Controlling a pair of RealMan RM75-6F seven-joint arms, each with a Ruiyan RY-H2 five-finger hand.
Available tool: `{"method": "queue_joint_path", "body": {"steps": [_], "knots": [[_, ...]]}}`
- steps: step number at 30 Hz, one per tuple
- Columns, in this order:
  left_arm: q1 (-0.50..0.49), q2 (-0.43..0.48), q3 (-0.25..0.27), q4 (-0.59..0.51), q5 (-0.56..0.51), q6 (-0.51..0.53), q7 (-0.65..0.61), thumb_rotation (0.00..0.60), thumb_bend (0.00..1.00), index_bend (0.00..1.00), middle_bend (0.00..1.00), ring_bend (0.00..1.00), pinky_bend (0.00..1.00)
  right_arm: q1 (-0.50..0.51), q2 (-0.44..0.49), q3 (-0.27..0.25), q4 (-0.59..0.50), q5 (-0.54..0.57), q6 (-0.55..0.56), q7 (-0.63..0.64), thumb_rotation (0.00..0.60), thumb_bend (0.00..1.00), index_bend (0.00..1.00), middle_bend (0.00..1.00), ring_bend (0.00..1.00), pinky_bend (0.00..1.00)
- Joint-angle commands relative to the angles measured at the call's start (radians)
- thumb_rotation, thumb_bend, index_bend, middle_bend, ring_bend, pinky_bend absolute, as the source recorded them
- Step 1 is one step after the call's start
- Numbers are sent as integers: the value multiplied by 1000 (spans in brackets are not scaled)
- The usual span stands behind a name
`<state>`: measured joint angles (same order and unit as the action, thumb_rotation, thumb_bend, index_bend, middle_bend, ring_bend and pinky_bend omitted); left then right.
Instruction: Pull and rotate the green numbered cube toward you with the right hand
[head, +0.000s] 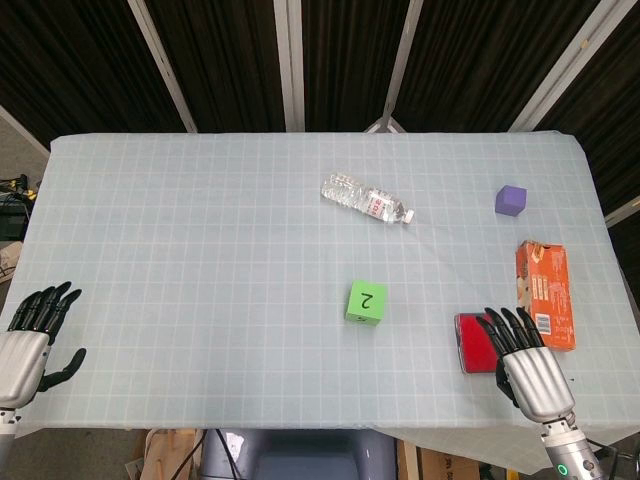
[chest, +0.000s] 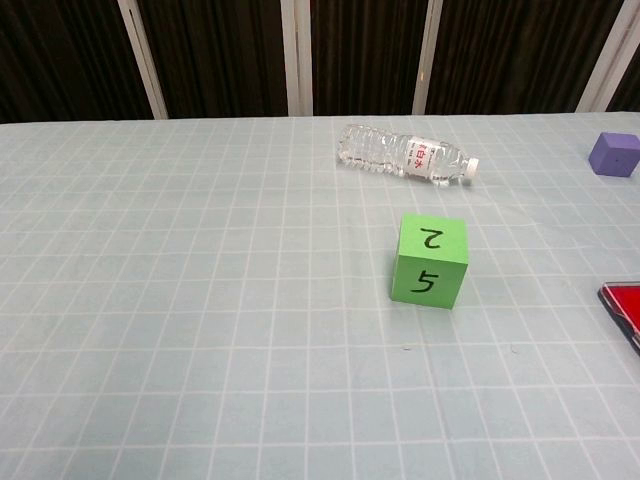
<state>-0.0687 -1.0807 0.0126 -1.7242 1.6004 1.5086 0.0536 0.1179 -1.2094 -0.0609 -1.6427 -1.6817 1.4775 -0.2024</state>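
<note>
Green numbered cube (head: 366, 302) sits free on the table (head: 200, 250), nothing touching it. Top face reads 2; the chest view shows a 5 on the near face (chest: 429, 282). Other faces hidden.

Right hand (head: 525, 360) is near the table's front edge, to the right of the cube and well apart from it. Fingers (head: 505, 325) straight, slightly spread, holding nothing. They lie over a flat red item with a dark rim (head: 474, 342), so part of it is covered; cannot tell whether they touch it. The chest view catches only that item's corner at the frame edge (chest: 625, 300); the hand itself is not seen there.

Left hand (head: 30, 335) is far left of the cube, at the table's front left corner, wrist cut off by the frame. Fingers apart, holding nothing.

Clear water bottle (head: 367, 199) lies on its side beyond the cube; label text too small to read. Purple cube (head: 510, 200) is beyond and right of the green cube, cut off by the frame in the chest view. Orange box (head: 545, 293) lies flat right of the cube, just beside the red item; print unreadable.
</note>
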Motion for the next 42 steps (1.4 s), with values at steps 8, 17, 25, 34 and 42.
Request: {"method": "queue_joint_path", "body": {"steps": [8, 17, 25, 34, 42], "knots": [[8, -1, 5, -5, 21, 21, 3, 600, 438, 79, 0, 0, 41, -5, 9, 5, 5, 12, -7, 11, 600, 901, 115, 105, 65, 0], [-7, -18, 1, 0, 2, -14, 36, 600, 438, 77, 0, 0, 41, -14, 15, 9, -8, 10, 7, 25, 600, 900, 115, 105, 65, 0], [9, -9, 19, -6, 46, 22, 20, 600, 438, 76, 0, 0, 41, -10, 26, 0, -12, 1, -13, 52, 600, 901, 115, 105, 65, 0], [2, -5, 10, -4, 23, 6, 7, 600, 438, 76, 0, 0, 41, 147, 40, 75, -69, 99, -262, 40, 600, 900, 115, 105, 65, 0], [-3, -5, 3, -5, 5, -5, 7, 600, 438, 76, 0, 0, 41, 345, 4, 204, -123, 391, -550, -139, 600, 900, 115, 105, 65, 0]]}}
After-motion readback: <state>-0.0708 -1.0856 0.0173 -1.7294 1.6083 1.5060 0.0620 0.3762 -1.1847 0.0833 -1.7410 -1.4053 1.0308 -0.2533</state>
